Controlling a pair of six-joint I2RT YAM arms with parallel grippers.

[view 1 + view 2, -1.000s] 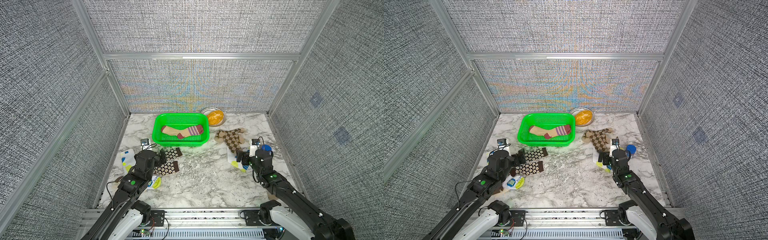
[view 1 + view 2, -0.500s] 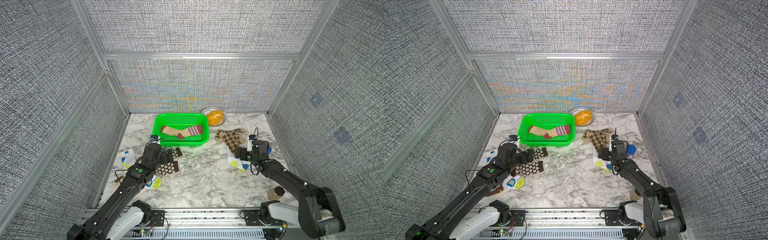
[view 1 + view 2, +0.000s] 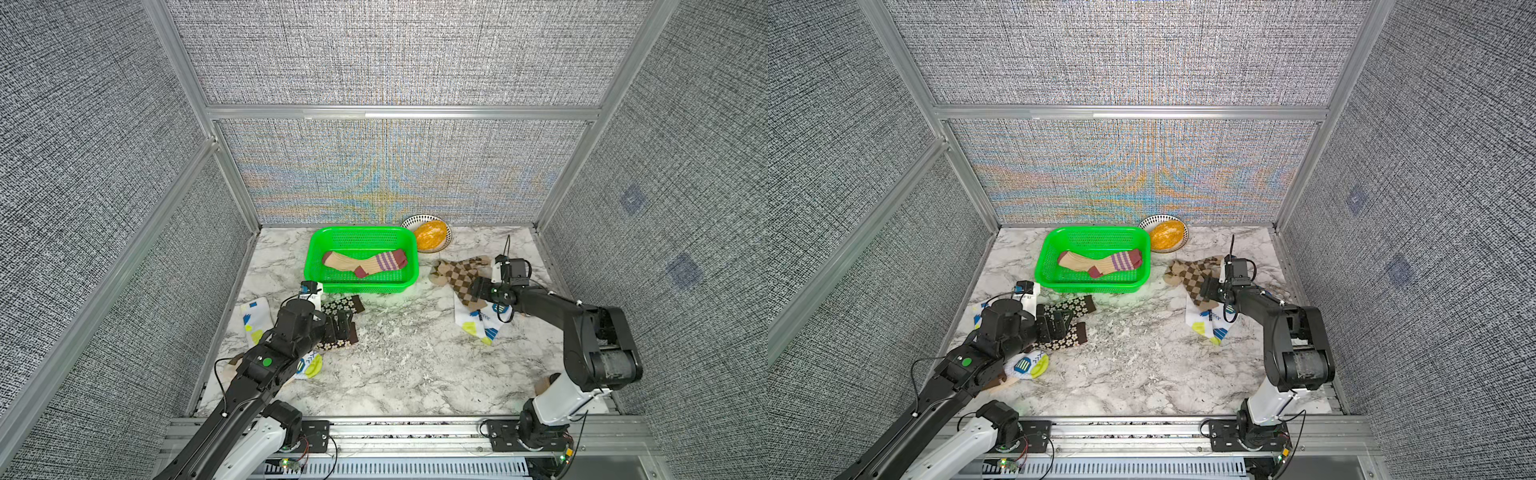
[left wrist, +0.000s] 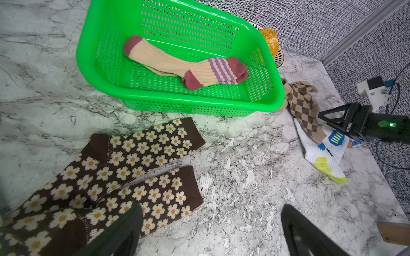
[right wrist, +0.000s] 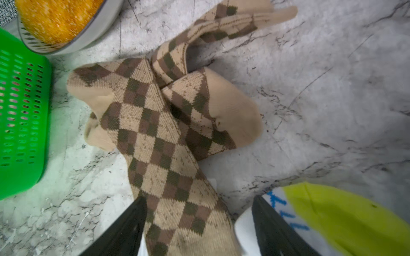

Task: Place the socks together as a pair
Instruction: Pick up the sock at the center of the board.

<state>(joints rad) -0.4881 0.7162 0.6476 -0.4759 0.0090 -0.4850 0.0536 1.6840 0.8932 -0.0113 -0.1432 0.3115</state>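
The basket (image 3: pixel 360 286) stands toward the back of the worktop (image 3: pixel 415 374), and two striped socks lie flat inside it, one on the other. Just in front of the basket's left front corner the two flower socks (image 4: pixel 137 159) lie side by side on the marble, overlapping at their foot ends. The left claw (image 4: pixel 210 232) hangs over them released, jaws wide. One finger (image 4: pixel 124 230) is above the nearer flower sock, the other is above bare worktop, and they hold nothing. Farther left of the basket lie the left white socks (image 3: pixel 255 318), one in the open and one partly hidden beneath the left arm.

Off the basket's right end the two check socks (image 5: pixel 155 137) lie crossed in a loose heap, close to the basket but not touching it. The longer one trails toward the robot across the right white sock (image 3: pixel 478 328), which lies flat beneath it. The right claw (image 3: pixel 478 291) is down at that trailing end, jaws astride the check sock and not clenched. In the right wrist view one finger (image 5: pixel 133 221) is at the sock's edge and the other stands clear of it, over the white sock. Just behind the basket's right back corner sits a bowl (image 3: pixel 411 221) with something orange in it.
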